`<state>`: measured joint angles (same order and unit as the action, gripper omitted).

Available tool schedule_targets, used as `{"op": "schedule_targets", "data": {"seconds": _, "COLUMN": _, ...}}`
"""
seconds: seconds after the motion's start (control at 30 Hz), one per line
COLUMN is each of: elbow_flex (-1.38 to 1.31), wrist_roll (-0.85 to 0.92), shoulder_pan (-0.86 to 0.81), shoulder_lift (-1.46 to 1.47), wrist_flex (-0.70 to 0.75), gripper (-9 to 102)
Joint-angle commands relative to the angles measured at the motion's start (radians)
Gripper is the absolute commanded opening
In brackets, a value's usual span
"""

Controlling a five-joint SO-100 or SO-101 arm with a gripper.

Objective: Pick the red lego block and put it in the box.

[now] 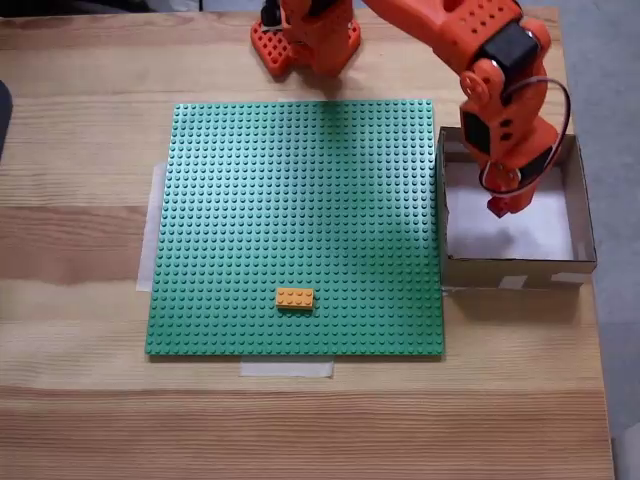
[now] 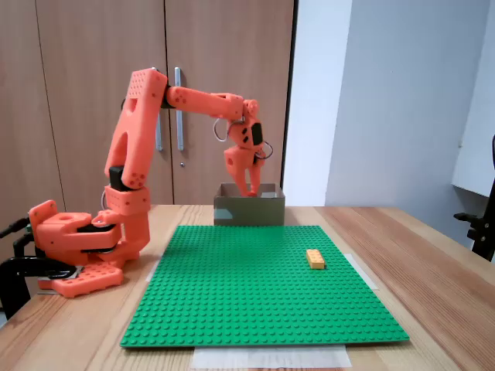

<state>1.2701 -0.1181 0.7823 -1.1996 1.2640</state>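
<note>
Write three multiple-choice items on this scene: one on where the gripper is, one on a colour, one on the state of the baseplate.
1. Where is the gripper?
A. over the box
B. over the baseplate's centre
C. beside the arm's base

2. What colour is the brick on the green baseplate?
A. blue
B. yellow-orange
C. white

3. How many bricks lie on the baseplate?
A. none
B. one
C. five

Answers: 1 A, both fixed views show the gripper hanging above the box's opening. 2 B, the brick near the baseplate's front edge is yellow-orange. 3 B, a single brick sits on the studs.
</note>
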Motion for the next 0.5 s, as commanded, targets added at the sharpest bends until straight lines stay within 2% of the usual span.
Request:
{"op": "schedule_targets", "data": {"seconds": 0.0, "elbow_flex": -0.044, "wrist_roll": -0.049, "shoulder_pan": -0.009, "shoulder_lift": 0.0, "wrist_flex": 0.008, "gripper": -1}}
{"op": "schedule_targets", "data": {"seconds": 0.03, "elbow_flex": -0.044, "wrist_roll": -0.051, "shoulder_pan": -0.011, "shoulder_lift": 0.0, "wrist_flex": 0.009, "gripper": -1}}
{"op": "schedule_targets", "data": {"seconds": 0.13, "elbow_flex": -0.051, "wrist_roll": -0.072, "shoulder_pan": -0.011, "shoulder_lift": 0.0, "wrist_flex": 0.011, "gripper": 16}}
{"op": "schedule_targets", "data": {"seconds": 0.2, "elbow_flex": -0.054, "wrist_roll": -0.087, "shoulder_pan": -0.011, "shoulder_lift": 0.0, "wrist_flex": 0.014, "gripper": 22}}
{"op": "schedule_targets", "data": {"seconds": 0.27, "elbow_flex": -0.061, "wrist_roll": -0.12, "shoulder_pan": -0.006, "shoulder_lift": 0.0, "wrist_flex": 0.025, "gripper": 38}}
{"op": "schedule_targets", "data": {"seconds": 0.47, "elbow_flex": -0.104, "wrist_roll": -0.118, "shoulder_pan": 0.011, "shoulder_lift": -0.035, "wrist_flex": 0.06, "gripper": 39}}
